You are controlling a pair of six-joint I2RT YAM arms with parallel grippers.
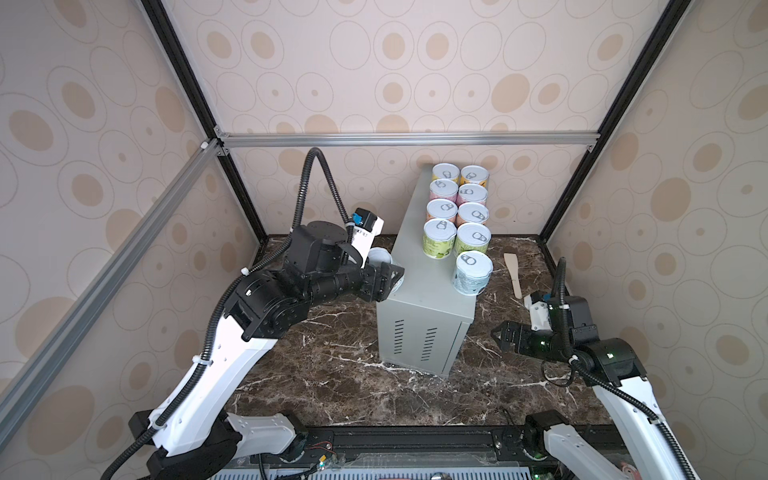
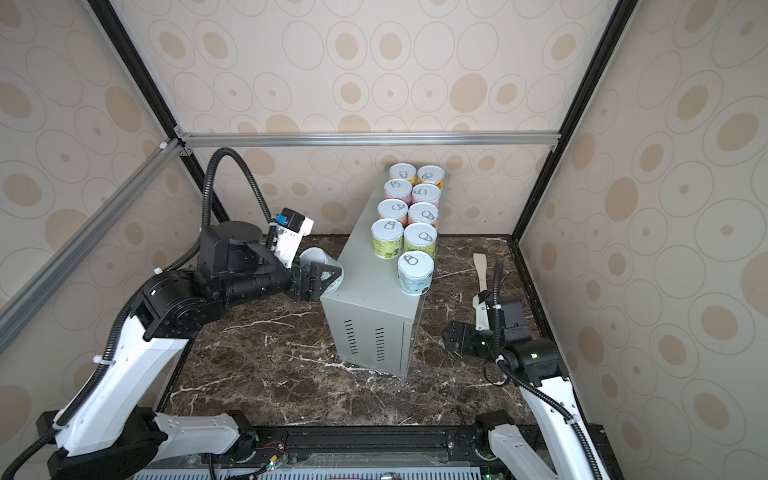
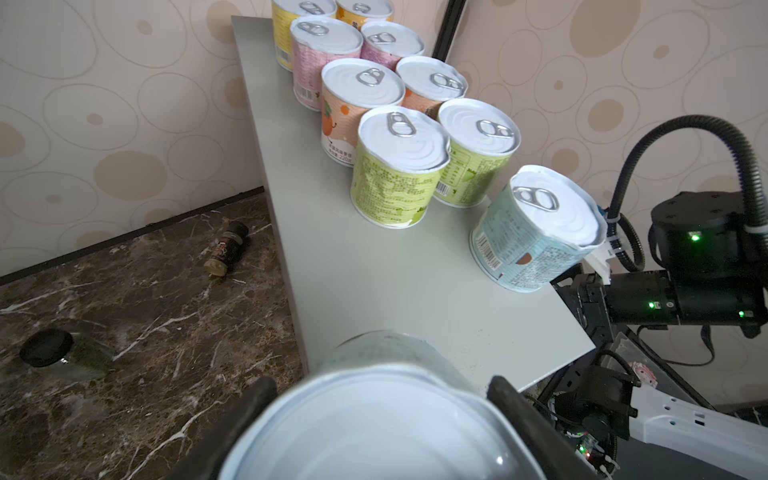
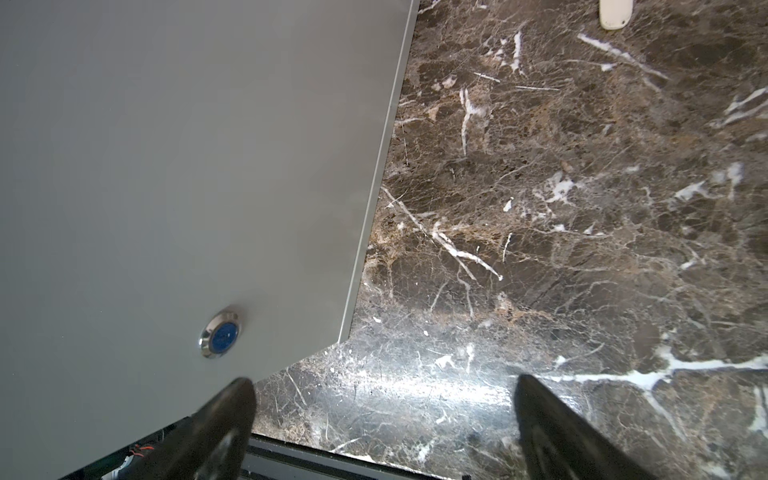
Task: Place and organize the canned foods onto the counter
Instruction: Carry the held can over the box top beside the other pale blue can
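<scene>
Now the left claw (image 3: 380, 388) grips the tenth can (image 3: 374, 436) at the counter's (image 3: 374, 282) left edge; next it should set it beside the lone blue can (image 1: 473, 274), while the right claw (image 4: 386, 384) hangs wide.

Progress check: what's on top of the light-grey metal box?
Nine short round pull-tab tins stand on the light-grey box: eight paired, a white-blue tin alone. Left gripper holds a tenth tin at its edge; its base is covered.

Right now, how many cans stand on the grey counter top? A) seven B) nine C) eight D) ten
B: eight paired cans plus the lone white-blue can stand on the counter; the tenth can is gripped in the left end effector.
</scene>
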